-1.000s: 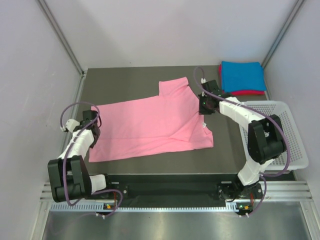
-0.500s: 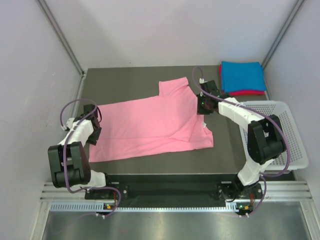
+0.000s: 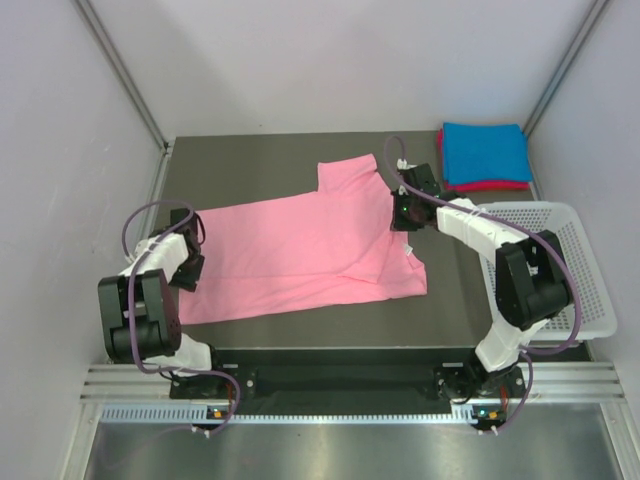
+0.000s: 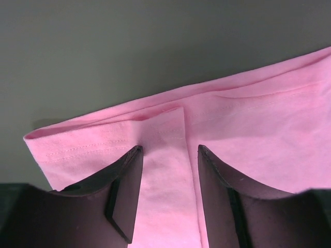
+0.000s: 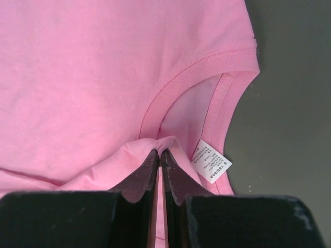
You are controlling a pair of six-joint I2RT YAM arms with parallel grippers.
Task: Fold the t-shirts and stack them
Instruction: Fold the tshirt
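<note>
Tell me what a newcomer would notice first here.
A pink t-shirt lies spread across the middle of the dark table, the right claw pinching it at the collar and the left claw open over its hem. At the far right corner, a folded blue t-shirt sits on a red t-shirt.

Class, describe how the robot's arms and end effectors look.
The left arm and right arm have white links, bulky black joints and a looping purple-grey cable. The left end effector and right end effector each have two dark, tapered fingers.
</note>
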